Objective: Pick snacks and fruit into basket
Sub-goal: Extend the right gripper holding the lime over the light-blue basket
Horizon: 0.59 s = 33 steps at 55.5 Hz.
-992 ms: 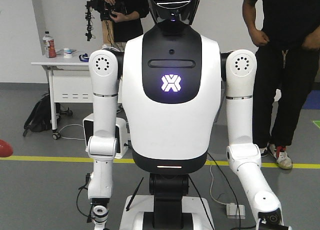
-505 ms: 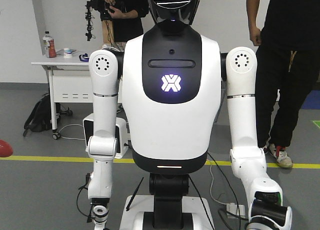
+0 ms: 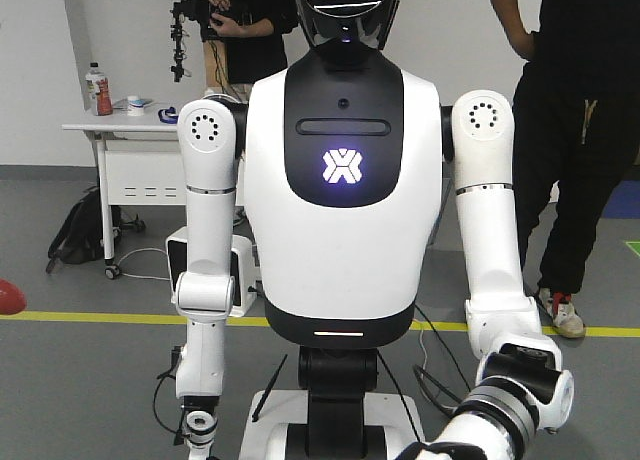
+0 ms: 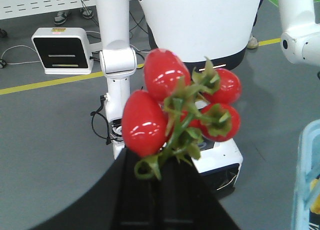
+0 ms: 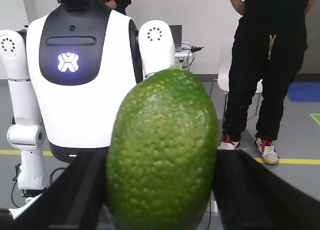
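Pinching a tomato cluster (image 4: 182, 107) by its green stem, up in the air ahead of the left gripper (image 4: 156, 174), jaws closed on the stalk as far as the wrist view shows. Clamping a green fruit (image 5: 162, 150) between the dark fingers (image 5: 75, 190) of the right gripper (image 5: 162, 200), also off the ground and filling most of that view. Catching only a pale blue corner of the basket (image 4: 306, 185) at the lower right of the left wrist view, below and beside the tomatoes.

Judging the tomatoes light, glossy, thin-skinned and easily bruised: best held by the stem, never squeezed on the flesh, though likely to swing. Judging the green fruit firm, pebbly and heavier, with enough skin texture for a hold across its middle; rounded, so apt to roll once let go.

Counting 5 tomatoes on 1 stem, 1 green fruit, 1 basket, 1 yellow packaged item partly in view.
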### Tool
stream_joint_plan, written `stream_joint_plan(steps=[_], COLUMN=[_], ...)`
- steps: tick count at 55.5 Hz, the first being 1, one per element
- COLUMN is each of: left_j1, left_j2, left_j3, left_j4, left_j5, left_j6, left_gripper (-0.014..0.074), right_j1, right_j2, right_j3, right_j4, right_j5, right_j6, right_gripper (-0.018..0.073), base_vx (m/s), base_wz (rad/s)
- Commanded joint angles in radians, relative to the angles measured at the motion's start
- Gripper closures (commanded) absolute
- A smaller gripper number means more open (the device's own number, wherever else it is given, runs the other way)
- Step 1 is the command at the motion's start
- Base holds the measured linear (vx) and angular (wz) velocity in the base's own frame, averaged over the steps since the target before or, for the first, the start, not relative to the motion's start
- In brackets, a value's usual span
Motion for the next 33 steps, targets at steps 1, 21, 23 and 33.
stream_joint_plan(steps=[1, 21, 23, 33], left_j1=[0.000, 0.000, 0.000, 0.000], left_j2=[0.002, 0.002, 0.002, 0.002], left_j3=[-0.027, -0.027, -0.027, -0.027], left_j4=[-0.033, -0.033, -0.033, -0.033], left_j5=[-0.078, -0.078, -0.078, -0.078], left_j6=[-0.001, -0.001, -0.001, -0.001], left_gripper=[0.0600, 0.0600, 0.0600, 0.0600], right_j1=[-0.004, -0.004, -0.004, -0.004], right_j2=[0.015, 0.015, 0.015, 0.015], right_j3=[-0.027, -0.027, -0.027, -0.027], right_j4=[-0.027, -0.027, -0.027, -0.026], right_j5=[-0.087, -0.088, -0.088, -0.098], right_j6=[-0.012, -0.012, -0.012, -0.012], right_gripper=[0.0564, 0.0564, 0.0564, 0.0564], base_vx=[0.00, 0.00, 0.00, 0.00], base_wz=[0.00, 0.00, 0.00, 0.00])
